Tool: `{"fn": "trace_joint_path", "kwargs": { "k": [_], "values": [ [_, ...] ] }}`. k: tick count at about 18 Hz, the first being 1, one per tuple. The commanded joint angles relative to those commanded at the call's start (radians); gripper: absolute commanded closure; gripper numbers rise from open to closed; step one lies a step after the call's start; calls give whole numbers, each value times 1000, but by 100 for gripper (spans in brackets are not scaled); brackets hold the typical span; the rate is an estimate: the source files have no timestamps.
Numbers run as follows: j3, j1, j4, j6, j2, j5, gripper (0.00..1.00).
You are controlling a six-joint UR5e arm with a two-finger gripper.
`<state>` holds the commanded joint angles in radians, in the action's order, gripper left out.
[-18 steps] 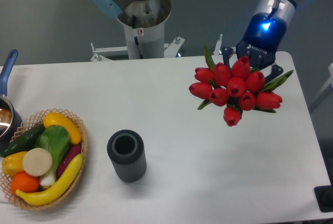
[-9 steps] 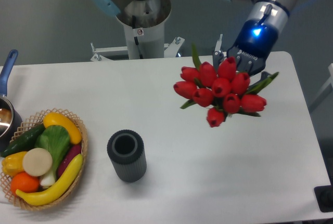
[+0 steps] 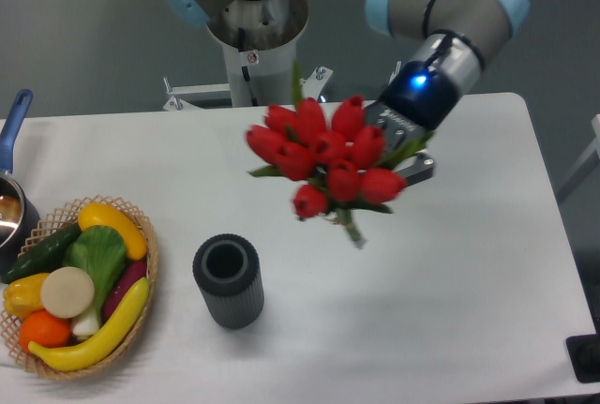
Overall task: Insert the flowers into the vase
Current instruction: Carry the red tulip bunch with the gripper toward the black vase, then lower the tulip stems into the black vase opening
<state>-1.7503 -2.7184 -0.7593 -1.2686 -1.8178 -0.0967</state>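
Observation:
A bunch of red tulips, the flowers (image 3: pixel 323 162), hangs in the air over the middle of the table, heads toward the camera and slightly blurred. My gripper (image 3: pixel 398 146) is shut on the flowers from behind at their right side, its fingertips mostly hidden by the blooms and leaves. A green stem end pokes out below the bunch. The vase (image 3: pixel 228 280), dark grey and ribbed, stands upright on the table to the lower left of the flowers, its round mouth open and nothing inside it.
A woven basket (image 3: pixel 145 277) of produce sits at the left front edge. A pot with a blue handle (image 3: pixel 11 132) is at the far left edge. The robot's base column (image 3: pixel 253 38) rises behind the table.
The gripper has carried the flowers leftward across the table, from over the right side toward the middle, closer to the vase. The vase and basket have not moved.

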Motion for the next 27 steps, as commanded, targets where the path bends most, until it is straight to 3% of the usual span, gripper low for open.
{"fn": "trace_joint_path", "kwargs": {
  "k": [6, 13, 19, 27],
  "values": [
    [-17, 55, -2, -8, -14, 101, 72],
    [-35, 111, -2, -8, -32, 104, 72],
    [-69, 120, 0, -9, -35, 101, 72],
    [-94, 123, 0, -18, -81, 91, 71]
  ]
}}
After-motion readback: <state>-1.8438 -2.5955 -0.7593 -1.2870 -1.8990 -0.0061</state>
